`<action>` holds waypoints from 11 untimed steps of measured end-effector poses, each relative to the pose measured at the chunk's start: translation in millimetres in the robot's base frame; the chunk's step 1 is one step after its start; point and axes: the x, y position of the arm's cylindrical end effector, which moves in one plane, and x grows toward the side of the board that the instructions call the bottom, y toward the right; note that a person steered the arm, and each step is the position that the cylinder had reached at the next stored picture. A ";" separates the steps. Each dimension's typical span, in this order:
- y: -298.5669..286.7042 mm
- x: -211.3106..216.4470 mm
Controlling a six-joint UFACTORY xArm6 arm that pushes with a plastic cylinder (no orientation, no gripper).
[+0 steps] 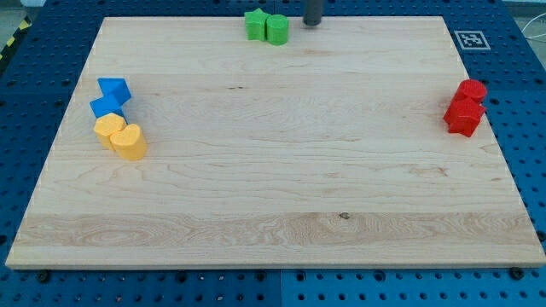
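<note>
Pale rectangular wooden board (pixel 281 170) sits on a blue perforated metal table (pixel 529 102). Blocks are in four pairs, each pair touching:
- far edge, just left of centre: green star-like block (pixel 255 24) and green cylinder (pixel 277 29)
- left side: blue angular block (pixel 113 88), with a second blue block (pixel 106 106) just nearer; exact shapes are unclear
- directly nearer than those: yellow block (pixel 109 130), shape unclear, and yellow heart block (pixel 130 141)
- right edge: red cylinder (pixel 471 90) and a red blocky piece (pixel 463 116), nearer

Black-and-white square fiducial tag (pixel 471 39) is on the table just off the board's far right corner. Yellow-black striped tape (pixel 10 38) is at the far left, off the board.
</note>
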 end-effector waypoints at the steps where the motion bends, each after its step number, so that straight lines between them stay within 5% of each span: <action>1: -20.0 0.1; 3: -20.6 9.7; 11: -125.8 160.9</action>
